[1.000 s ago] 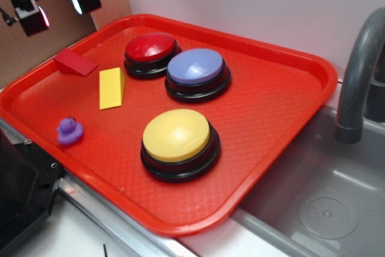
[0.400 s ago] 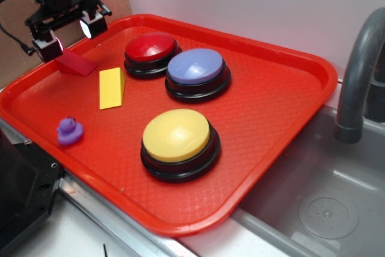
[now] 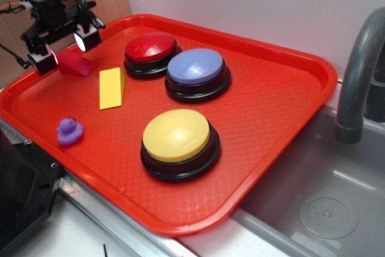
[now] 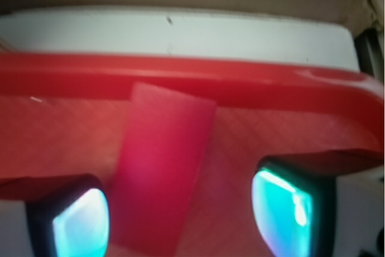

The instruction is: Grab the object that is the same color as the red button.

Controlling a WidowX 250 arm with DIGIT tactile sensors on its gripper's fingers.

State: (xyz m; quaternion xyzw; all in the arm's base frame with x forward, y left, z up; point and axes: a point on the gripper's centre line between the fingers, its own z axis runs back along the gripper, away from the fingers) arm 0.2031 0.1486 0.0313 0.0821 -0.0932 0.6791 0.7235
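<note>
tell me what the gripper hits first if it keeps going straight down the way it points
Most likely the red wedge: it lies between the open fingers of the gripper, with the tray under it.

A red tray [image 3: 283,97] carries everything. On it, the red button [image 3: 151,53] sits at 12 o'clock, a blue button [image 3: 198,73] just beside it, a yellow button [image 3: 179,142] at 6. A red wedge [image 3: 74,62] and yellow wedge [image 3: 112,88] lie at 10, a purple duck [image 3: 70,131] at 8.
</note>
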